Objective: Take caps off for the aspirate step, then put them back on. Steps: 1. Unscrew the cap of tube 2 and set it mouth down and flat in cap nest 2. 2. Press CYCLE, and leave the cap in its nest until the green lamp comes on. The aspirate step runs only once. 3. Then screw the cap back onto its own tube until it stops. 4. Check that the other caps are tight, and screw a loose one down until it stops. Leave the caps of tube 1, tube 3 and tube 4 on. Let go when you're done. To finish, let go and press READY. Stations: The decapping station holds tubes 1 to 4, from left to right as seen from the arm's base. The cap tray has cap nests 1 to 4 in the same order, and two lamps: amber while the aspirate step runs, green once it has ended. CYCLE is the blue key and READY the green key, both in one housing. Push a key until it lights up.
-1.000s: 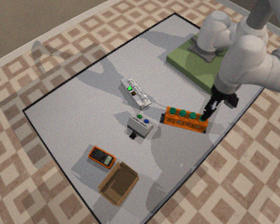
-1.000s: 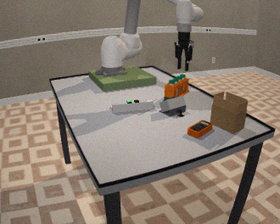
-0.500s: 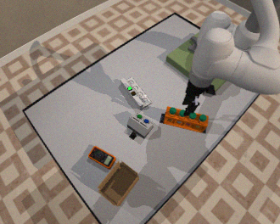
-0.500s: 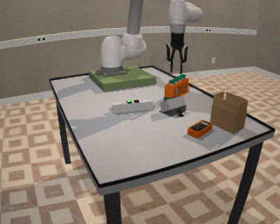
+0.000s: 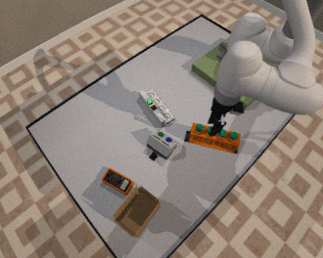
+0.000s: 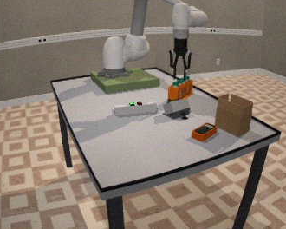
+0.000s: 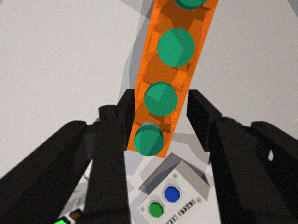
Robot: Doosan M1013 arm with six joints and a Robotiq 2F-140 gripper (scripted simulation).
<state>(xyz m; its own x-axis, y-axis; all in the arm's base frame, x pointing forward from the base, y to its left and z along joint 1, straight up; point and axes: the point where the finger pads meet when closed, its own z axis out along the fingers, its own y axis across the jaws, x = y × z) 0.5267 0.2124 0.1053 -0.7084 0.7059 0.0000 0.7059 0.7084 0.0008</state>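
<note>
The gripper point(image 5: 215, 125) hangs fingers-down over the orange decapping station point(image 5: 205, 140), partly parted and clamped on nothing — a stance that suits dropping over a cap to test or turn it. In the wrist view all four green caps sit on their tubes; the cap point(image 7: 161, 99) between the fingers looks like the one being lined up, though which tube number it is I cannot tell. The green lamp point(image 5: 149, 101) on the cap tray point(image 5: 165, 112) glows, so the aspirate step seems over and this is probably the tightness check. The key housing point(image 5: 158, 147) lies at nine o'clock from the station on the desk point(image 5: 77, 129) — READY is close for the finish.
</note>
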